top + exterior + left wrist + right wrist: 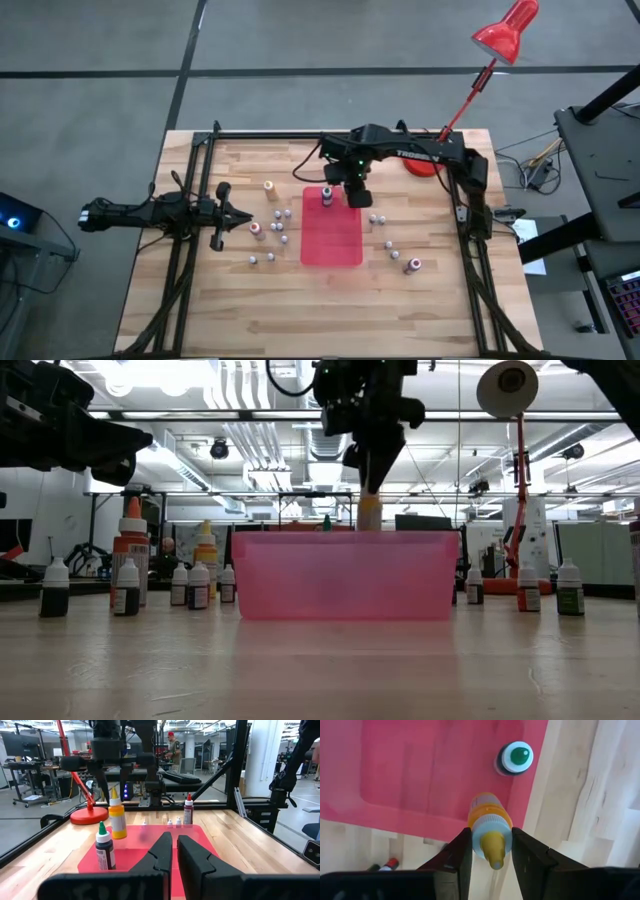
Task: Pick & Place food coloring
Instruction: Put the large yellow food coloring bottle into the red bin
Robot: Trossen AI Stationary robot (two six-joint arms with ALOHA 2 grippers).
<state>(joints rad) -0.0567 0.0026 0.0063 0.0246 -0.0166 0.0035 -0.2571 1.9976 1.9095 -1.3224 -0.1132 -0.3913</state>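
Gripping a yellow bottle point(490, 832) between its part-open fingers, the right gripper point(491, 851) hung over the red tray point(420, 770); the left wrist view showed the left gripper point(172, 851) shut, empty.

Mid-table point(200, 300), a tray point(332, 240), with one standing bottle point(326, 195) near the middle of its far end and, just right of that, a held bottle point(490, 827) pinched in the right gripper point(357, 195) over the tray's far end. Left of the tray, a loose group of small bottles point(280, 225) with the left gripper point(240, 214) beside them, closed. Right of the tray, more scattered bottles point(390, 245); behind it to the right, a lamp point(425, 165) at the table's far edge.
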